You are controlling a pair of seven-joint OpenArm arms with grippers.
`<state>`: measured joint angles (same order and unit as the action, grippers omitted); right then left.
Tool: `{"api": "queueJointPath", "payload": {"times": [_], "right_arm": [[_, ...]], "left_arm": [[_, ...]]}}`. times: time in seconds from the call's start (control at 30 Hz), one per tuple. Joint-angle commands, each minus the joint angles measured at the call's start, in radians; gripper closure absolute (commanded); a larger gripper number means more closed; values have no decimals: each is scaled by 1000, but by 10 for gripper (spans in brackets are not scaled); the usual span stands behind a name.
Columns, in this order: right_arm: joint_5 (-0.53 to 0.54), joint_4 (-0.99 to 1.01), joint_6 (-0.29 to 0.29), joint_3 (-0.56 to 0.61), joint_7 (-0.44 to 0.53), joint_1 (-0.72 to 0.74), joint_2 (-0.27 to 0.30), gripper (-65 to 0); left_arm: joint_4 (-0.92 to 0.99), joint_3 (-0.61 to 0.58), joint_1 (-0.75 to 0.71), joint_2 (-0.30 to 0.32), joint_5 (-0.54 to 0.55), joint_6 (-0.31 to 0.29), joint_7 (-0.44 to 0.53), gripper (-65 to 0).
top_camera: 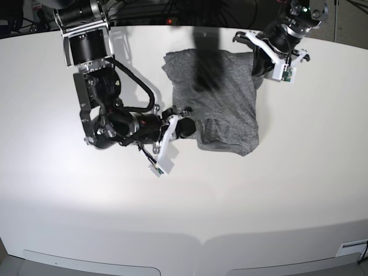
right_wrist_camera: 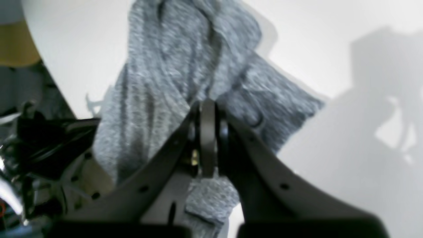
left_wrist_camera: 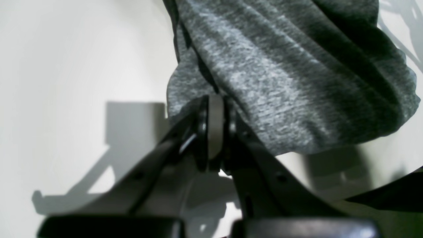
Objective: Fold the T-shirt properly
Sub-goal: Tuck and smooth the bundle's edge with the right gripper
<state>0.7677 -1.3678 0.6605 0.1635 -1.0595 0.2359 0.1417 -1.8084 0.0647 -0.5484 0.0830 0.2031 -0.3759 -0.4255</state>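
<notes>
Both grippers, left gripper (left_wrist_camera: 215,127) and right gripper (right_wrist_camera: 208,138), were shut and empty above the grey T-shirt (top_camera: 221,98) near opposite edges.

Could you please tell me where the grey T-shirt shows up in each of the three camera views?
Left wrist: T-shirt fills the upper right, above the left gripper.
Right wrist: T-shirt upper centre, behind the right gripper.
Base: T-shirt upper centre.
Shared landmark: the white table.
</notes>
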Motion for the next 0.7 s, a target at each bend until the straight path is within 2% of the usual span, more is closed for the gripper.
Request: {"api": "queueJointPath", "payload": {"times": [0.0,0.3,0.33,0.4,0.43,0.47,0.67], "right_arm": [[43,-16,5,-5,11,37,0,0],[50,-16,5,-2,-39,79,8,0],[50,-16,5,5,-49,79,12,-19],[51,-16,5,34,-56,79,29,-207],[51,-16,5,54,-56,79,40,-277],[51,-16,5,77,-56,79,51,-317],[9,-15,-6,175,-63,77,66,-324]], "left_arm": [[-21,0,-3,1,7,-7,23,0],[-21,0,0,1,7,-7,23,0],[-21,0,0,0,7,-7,23,0],[-21,0,0,0,7,-7,23,0],[-21,0,0,0,7,-7,23,0],[-21,0,1,0,7,-7,23,0],[-21,0,5,0,7,-8,23,0]]}}
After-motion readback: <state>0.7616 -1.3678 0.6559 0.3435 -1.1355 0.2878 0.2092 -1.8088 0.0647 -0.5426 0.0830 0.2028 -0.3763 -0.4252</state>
